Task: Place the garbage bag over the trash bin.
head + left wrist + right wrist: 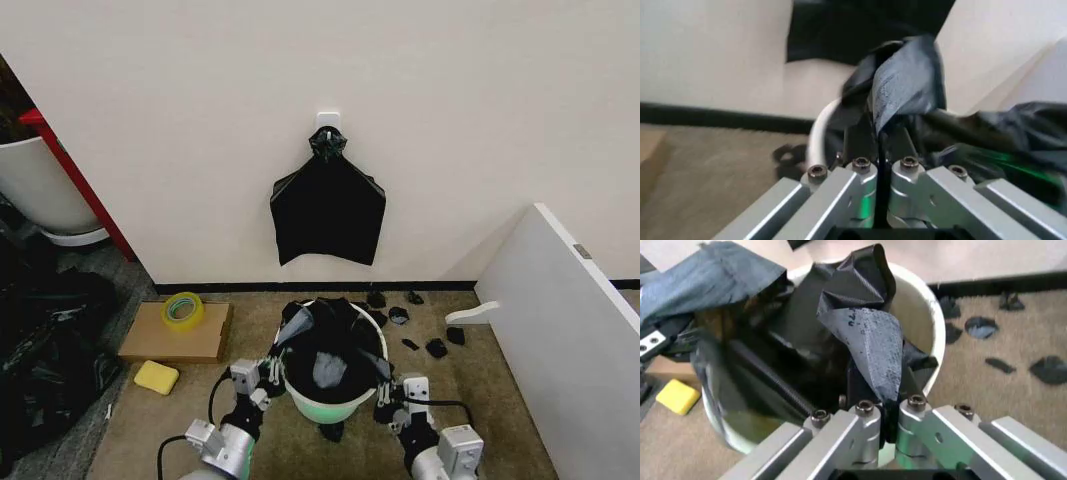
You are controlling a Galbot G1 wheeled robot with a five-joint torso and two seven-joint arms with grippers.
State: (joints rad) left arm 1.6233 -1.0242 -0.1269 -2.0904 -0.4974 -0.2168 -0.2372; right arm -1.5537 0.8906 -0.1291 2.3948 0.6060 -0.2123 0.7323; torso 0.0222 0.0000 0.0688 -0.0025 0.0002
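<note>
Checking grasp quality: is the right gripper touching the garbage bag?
Touching. The right wrist view shows the right gripper shut on a fold of the garbage bag.

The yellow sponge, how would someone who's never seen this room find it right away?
Start at the trash bin by the wall and look to the robot's left, to the flat cardboard piece carrying a tape roll. The sponge lies on the carpet beside that cardboard's near edge: a small, bright yellow rounded block.

Even, soft indoor light; wall (200,120) bright, no hard shadows. Grey sheen on garbage bag (330,345) folds. Dim far left corner. Left wrist view blurred, bag soft; right wrist view sharper, close metal slightly soft
</note>
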